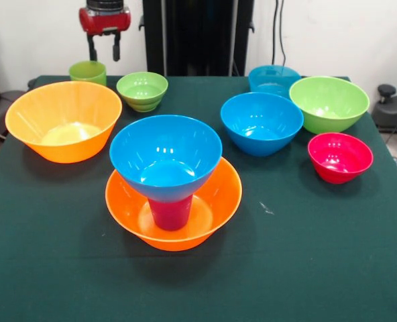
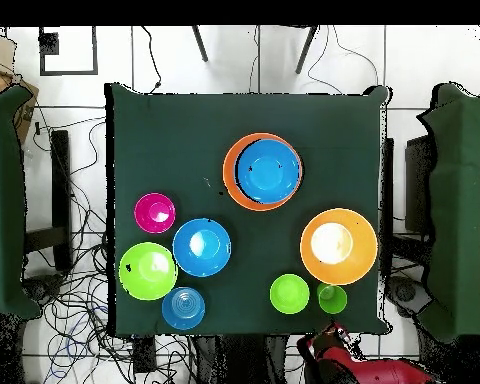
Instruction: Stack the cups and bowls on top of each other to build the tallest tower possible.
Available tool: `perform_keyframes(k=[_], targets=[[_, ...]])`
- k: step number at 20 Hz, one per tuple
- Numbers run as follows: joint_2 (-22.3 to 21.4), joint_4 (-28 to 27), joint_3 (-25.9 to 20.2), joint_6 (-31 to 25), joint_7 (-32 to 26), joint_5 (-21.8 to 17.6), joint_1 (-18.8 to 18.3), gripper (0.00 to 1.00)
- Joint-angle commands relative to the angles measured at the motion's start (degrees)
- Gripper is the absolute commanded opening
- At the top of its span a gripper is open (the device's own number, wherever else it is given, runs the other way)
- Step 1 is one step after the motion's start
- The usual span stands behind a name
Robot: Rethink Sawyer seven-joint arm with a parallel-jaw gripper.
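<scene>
Green cup [image 1: 88, 71] stands just below and beside my pincer [image 1: 104, 48], which hangs released, grasping nothing, over the tabletop's [image 1: 306, 255] far corner.

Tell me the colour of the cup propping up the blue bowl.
Purple-magenta: the cup stands in an orange bowl under the blue bowl. Front view shows it best.

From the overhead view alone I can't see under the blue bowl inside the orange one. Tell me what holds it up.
Observer: A purple-magenta cup stands upright in the orange bowl; the blue bowl rests on its mouth.
Operator: Now give me the gripper's state.
Observer: The gripper hangs open, holding nothing.
Operator: Report its height against the light green cup.
Observer: It hangs above the light green cup, not touching it.
</scene>
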State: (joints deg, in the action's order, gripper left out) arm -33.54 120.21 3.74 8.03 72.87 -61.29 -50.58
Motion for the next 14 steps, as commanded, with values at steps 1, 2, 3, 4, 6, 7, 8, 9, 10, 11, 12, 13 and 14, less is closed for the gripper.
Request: perform_keyframes(k=[1, 2, 3, 4, 6, 7, 8, 9, 10, 11, 12, 13, 14], targets=[[2.62, -5.89, -4.07, 3.52, 6.53, -1.46, 2.78, 1.0], [2.77, -5.99, -4.06, 3.72, 6.53, -1.51, 2.8, 1.0], [2.89, -6.04, -3.89, 3.99, 6.47, -1.68, 2.75, 1.0], [2.95, -6.04, -3.84, 4.19, 6.44, -1.78, 2.7, 1.0], [3.45, -6.49, -2.97, 5.16, 6.27, -1.56, 3.34, 1.0], [3.67, -6.7, -2.51, 5.6, 6.17, -1.42, 3.65, 1.0], [3.77, -6.84, -2.34, 5.74, 6.04, -1.5, 3.77, 1.0], [3.62, -6.74, -2.69, 5.49, 6.0, -1.82, 3.42, 1.0], [3.24, -6.48, -3.39, 4.63, 6.08, -2.01, 3.04, 1.0], [2.85, -6.21, -4.1, 3.77, 6.16, -2.21, 2.66, 1.0], [2.2, -5.73, -5.13, 2.49, 6.12, -2.44, 2.01, 1.0], [1.39, -5.1, -6.56, 0.93, 6.01, -2.63, 1.01, 1.0], [0.32, -4.28, -8.21, -0.86, 5.73, -2.65, -0.17, 1.0]])
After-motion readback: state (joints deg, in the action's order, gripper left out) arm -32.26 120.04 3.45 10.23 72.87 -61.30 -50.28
